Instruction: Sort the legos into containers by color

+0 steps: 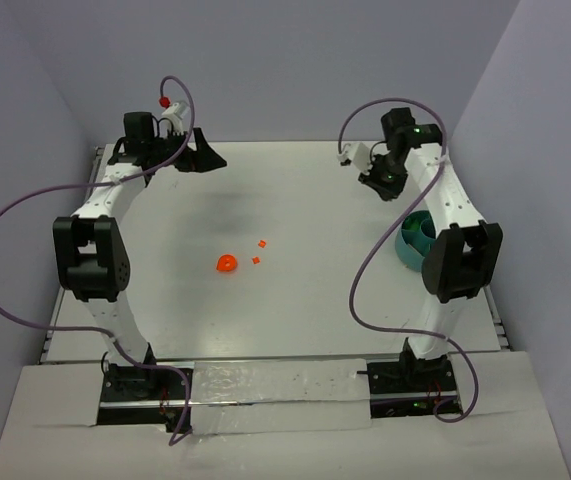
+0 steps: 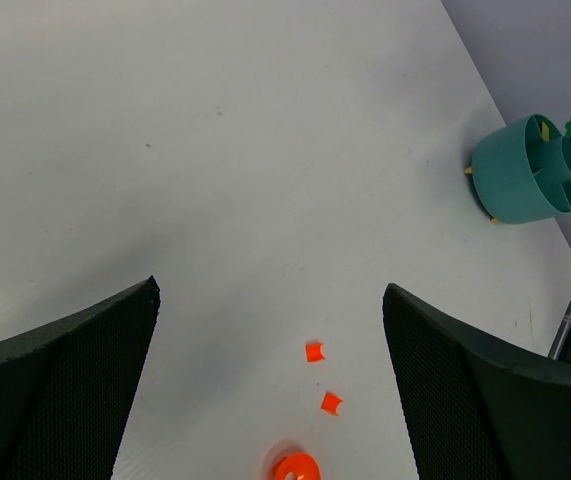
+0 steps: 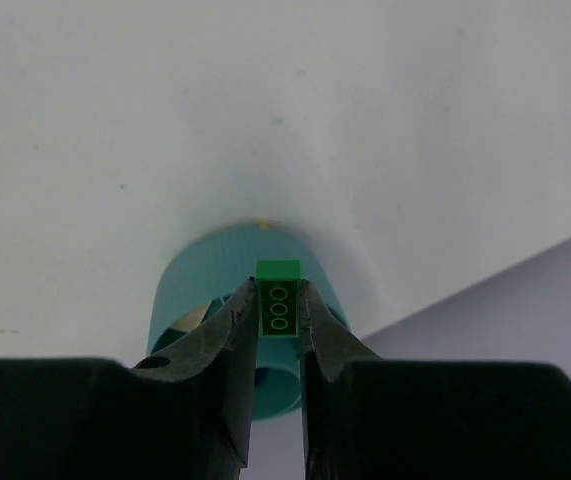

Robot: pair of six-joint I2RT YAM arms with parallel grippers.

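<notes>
Top external view.

- Round teal-blue plastic bowl (image 1: pixel 408 248): stands close to the right edge of the white tabletop (image 1: pixel 315 190), partly hidden behind the right arm.
- Right gripper (image 3: pixel 278 312): clamped on a green studded plastic brick (image 3: pixel 278 272), held near the bowl, not yet over it.
- Left gripper (image 2: pixel 270 290): jaws spread wide with nothing between them, well left of the bowl, by the far edge.
- Two small orange-red plastic bits (image 2: pixel 313 351) and an orange-red round plastic piece (image 2: pixel 296 467): well left of the bowl, with a wide stretch of white surface between.
</notes>
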